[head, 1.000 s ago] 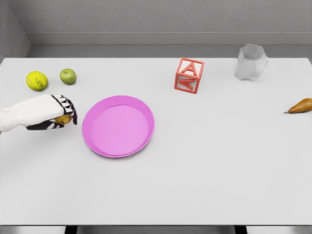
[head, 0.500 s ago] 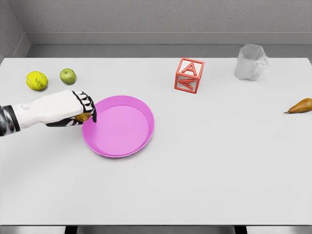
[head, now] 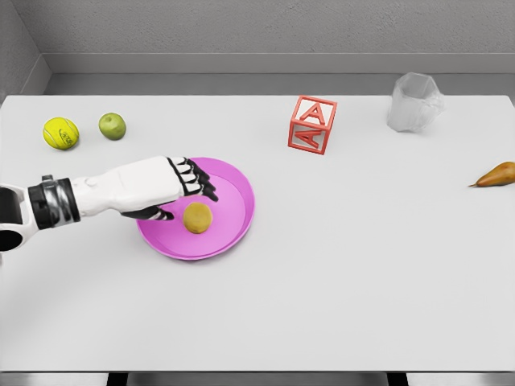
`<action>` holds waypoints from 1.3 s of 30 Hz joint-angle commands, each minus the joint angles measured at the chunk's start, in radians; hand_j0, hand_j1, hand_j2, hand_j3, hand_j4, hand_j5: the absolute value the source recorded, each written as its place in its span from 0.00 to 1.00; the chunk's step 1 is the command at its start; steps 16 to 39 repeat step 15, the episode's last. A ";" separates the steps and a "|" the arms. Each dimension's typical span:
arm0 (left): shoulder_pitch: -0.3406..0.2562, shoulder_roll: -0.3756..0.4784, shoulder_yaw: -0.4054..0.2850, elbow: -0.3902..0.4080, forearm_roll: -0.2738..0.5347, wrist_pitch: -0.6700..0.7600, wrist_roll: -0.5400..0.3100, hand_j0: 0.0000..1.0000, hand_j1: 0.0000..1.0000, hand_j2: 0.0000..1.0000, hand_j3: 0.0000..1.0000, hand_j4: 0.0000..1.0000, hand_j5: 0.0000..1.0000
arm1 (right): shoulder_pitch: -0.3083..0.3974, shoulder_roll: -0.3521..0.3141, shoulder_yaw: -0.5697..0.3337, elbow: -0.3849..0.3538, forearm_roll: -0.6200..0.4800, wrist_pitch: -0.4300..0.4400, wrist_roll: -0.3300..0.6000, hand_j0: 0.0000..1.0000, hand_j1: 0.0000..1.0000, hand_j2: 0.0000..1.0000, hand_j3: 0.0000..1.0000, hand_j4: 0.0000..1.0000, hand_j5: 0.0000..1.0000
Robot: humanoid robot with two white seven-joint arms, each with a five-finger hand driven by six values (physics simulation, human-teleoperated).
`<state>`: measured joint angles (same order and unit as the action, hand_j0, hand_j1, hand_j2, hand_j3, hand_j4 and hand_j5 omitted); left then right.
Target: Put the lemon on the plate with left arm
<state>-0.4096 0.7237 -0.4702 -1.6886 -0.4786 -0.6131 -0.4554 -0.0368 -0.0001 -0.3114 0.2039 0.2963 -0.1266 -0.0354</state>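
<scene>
The lemon (head: pixel 198 217), a dull yellow-brown ball, lies inside the pink plate (head: pixel 233 185) near its middle. My left hand (head: pixel 187 193) hovers over the plate's left part, just up and left of the lemon, with its fingers spread and nothing in them. The thumb reaches toward the lemon's left side; I cannot tell if it touches. The right arm is out of view.
A yellow tennis ball (head: pixel 60 133) and a green apple (head: pixel 112 125) sit at the far left. A red letter block (head: pixel 311 124) stands behind the plate to the right. At the back right is a crumpled white cup (head: pixel 414 102), with a pear (head: pixel 494 174) at the right edge.
My left hand carried the lemon rightward from beside the plate to over it, then let go. The lemon now rests in the plate.
</scene>
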 commanded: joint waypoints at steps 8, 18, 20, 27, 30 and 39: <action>0.094 0.137 0.304 0.156 0.031 0.002 0.001 1.00 1.00 1.00 1.00 1.00 1.00 | 0.000 0.000 0.000 0.000 0.000 0.001 0.000 1.00 1.00 1.00 1.00 1.00 1.00; 0.181 0.157 0.315 0.127 0.032 0.002 -0.042 1.00 1.00 1.00 1.00 1.00 1.00 | 0.000 0.000 0.000 0.000 0.000 -0.001 0.000 1.00 1.00 1.00 1.00 1.00 1.00; 0.181 0.157 0.315 0.127 0.032 0.002 -0.042 1.00 1.00 1.00 1.00 1.00 1.00 | 0.000 0.000 0.000 0.000 0.000 -0.001 0.000 1.00 1.00 1.00 1.00 1.00 1.00; 0.181 0.157 0.315 0.127 0.032 0.002 -0.042 1.00 1.00 1.00 1.00 1.00 1.00 | 0.000 0.000 0.000 0.000 0.000 -0.001 0.000 1.00 1.00 1.00 1.00 1.00 1.00; 0.181 0.157 0.315 0.127 0.032 0.002 -0.042 1.00 1.00 1.00 1.00 1.00 1.00 | 0.000 0.000 0.000 0.000 0.000 -0.001 0.000 1.00 1.00 1.00 1.00 1.00 1.00; 0.181 0.157 0.315 0.127 0.032 0.002 -0.042 1.00 1.00 1.00 1.00 1.00 1.00 | 0.000 0.000 0.000 0.000 0.000 -0.001 0.000 1.00 1.00 1.00 1.00 1.00 1.00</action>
